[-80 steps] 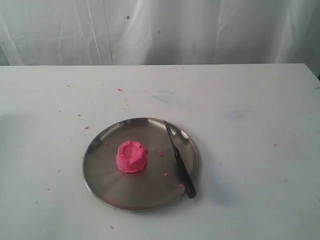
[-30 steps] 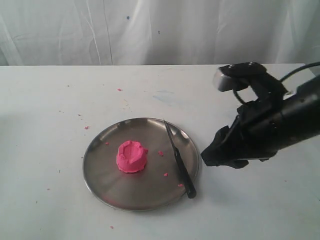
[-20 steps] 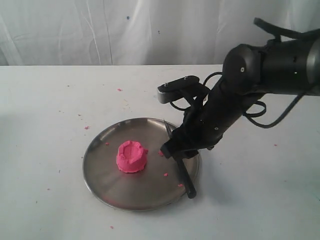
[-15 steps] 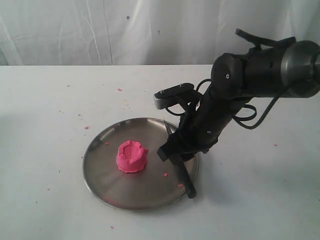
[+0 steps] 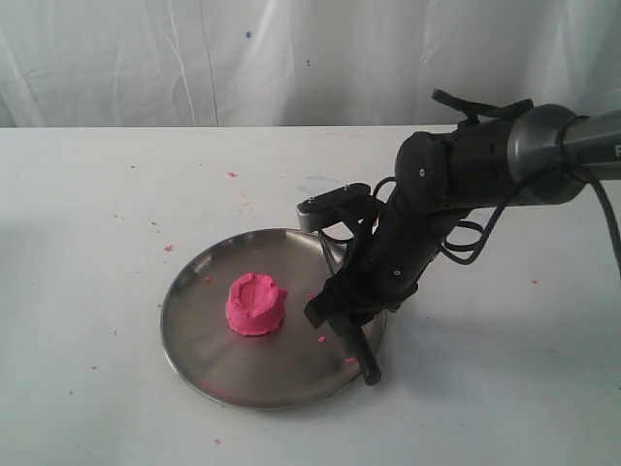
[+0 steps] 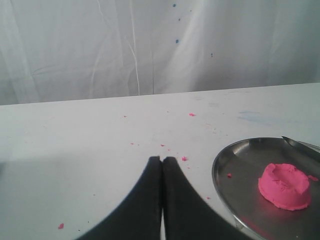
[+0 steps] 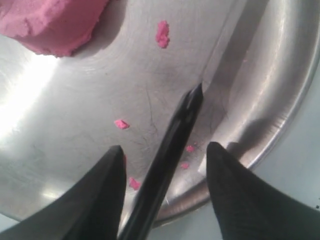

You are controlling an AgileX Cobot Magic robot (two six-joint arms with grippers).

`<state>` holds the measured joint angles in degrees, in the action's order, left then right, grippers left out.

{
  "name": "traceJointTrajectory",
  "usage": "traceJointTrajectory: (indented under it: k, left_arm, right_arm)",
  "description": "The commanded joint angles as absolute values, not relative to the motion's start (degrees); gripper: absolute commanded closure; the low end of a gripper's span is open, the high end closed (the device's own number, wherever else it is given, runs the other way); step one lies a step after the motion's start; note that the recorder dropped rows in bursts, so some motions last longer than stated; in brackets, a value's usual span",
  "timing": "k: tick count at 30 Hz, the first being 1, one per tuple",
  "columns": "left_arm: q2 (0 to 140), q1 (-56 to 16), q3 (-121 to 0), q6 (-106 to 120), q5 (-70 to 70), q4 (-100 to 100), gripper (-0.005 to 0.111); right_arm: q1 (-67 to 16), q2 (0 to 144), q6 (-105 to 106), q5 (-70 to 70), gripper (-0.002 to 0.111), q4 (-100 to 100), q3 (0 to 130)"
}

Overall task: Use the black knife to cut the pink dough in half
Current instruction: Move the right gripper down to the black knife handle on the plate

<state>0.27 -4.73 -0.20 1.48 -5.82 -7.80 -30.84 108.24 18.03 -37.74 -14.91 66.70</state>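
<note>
The pink dough [image 5: 255,304] is one round dented lump, left of centre on the steel plate [image 5: 194,291]. The black knife [image 5: 362,358] lies along the plate's right side, its handle end over the near rim. My right gripper [image 5: 335,316] is low over the knife's middle. In the right wrist view this gripper [image 7: 166,146] is open, one finger on each side of the knife's handle [image 7: 162,170], gaps on both sides. The dough [image 7: 50,22] sits apart from it. My left gripper [image 6: 162,159] is shut and empty above the table, to the left of the plate [image 6: 235,170] and the dough [image 6: 284,186].
Tiny pink crumbs [image 5: 321,339] lie on the plate and scattered over the white table [image 5: 116,194]. A white curtain [image 5: 291,58] hangs behind the table's far edge. The left arm does not show in the exterior view.
The right arm came in from the right, crossed to the plate and lowered its open gripper over the knife. The dough, plate and knife have not moved.
</note>
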Motion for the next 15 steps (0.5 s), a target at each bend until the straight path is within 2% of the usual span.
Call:
traceJointTrajectory:
  k: [1, 6, 15]
  left_arm:
    - [0.0, -4.7, 0.0, 1.5, -6.0, -8.2, 0.107]
    - [0.0, -4.7, 0.0, 1.5, -6.0, -8.2, 0.107]
    - [0.0, -4.7, 0.0, 1.5, -6.0, -8.2, 0.107]
  right_arm:
    - [-30.9, 109.2, 17.7, -37.4, 0.061, -14.9, 66.9]
    - [-30.9, 109.8, 17.7, -37.4, 0.062, -14.9, 66.9]
    - [-30.9, 109.8, 17.7, -37.6, 0.073, -15.2, 66.9]
